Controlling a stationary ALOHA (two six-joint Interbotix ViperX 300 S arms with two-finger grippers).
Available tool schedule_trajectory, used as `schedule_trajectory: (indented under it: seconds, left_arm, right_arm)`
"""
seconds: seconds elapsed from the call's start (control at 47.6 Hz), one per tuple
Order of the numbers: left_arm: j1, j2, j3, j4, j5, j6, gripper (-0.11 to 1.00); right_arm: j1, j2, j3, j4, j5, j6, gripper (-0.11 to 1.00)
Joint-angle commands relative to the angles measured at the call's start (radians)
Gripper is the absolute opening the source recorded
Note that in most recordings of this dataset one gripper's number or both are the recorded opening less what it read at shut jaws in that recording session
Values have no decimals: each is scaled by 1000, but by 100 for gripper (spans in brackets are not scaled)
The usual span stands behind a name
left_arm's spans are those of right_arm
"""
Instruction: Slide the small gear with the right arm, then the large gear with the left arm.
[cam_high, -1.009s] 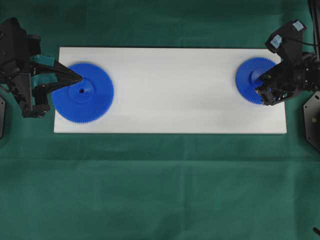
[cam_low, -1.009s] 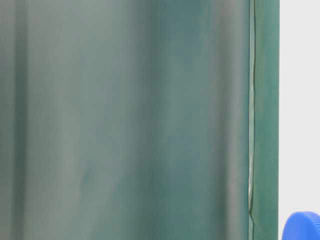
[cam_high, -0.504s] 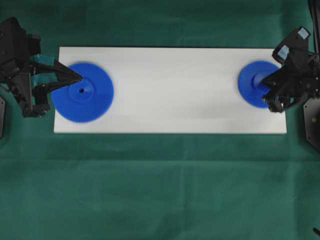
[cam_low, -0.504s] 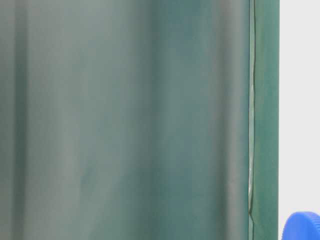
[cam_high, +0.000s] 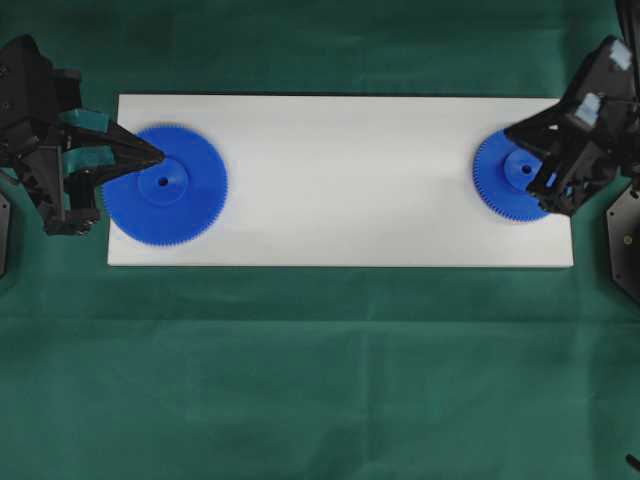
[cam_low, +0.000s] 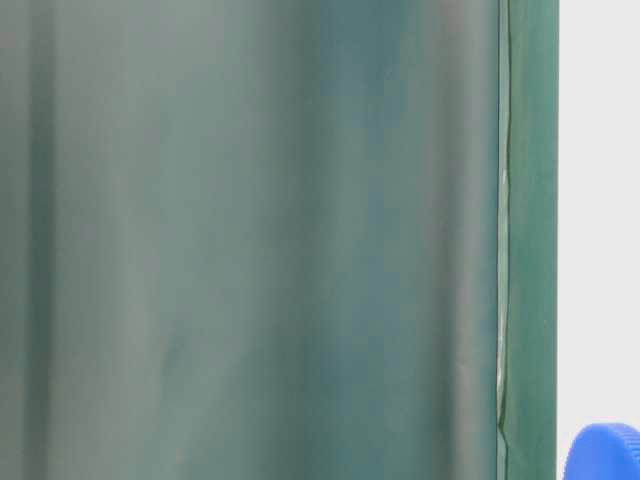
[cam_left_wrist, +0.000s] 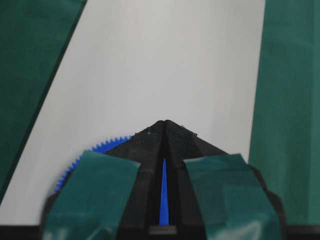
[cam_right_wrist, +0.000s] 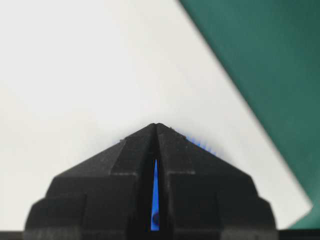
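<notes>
two gears (cam_high: 165, 185), two claws (cam_high: 155, 157), one board (cam_high: 350, 180)

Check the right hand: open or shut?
Shut. In the right wrist view the right hand has its two black fingers meeting at the tip, with a thin blue sliver of the small gear showing between them.

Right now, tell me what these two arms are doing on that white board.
Each black arm has its shut, pointed gripper at a bright blue plastic toothed gear on the white board. The right gripper sits at the upper edge of the smaller gear, at the board's right end. The left gripper rests near the hub of the larger gear, at the left end.
</notes>
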Motion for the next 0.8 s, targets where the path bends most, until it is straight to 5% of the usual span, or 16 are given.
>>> schedule_trajectory:
  seconds: [0.0,0.168,0.777]
  left_arm:
    - [-2,0,-26,-2,-9,2,-1]
    - [-2,2,-29,-2,-11,2,-1]
    - [6,2,2,-2,-12,2,-1]
  right_arm:
    - [2,-35,-25,-44,-28,-2,50]
    - [2,-83,-11,-107,-107,-2,50]
    - [0,-91,17,-114,-167,-3,50]
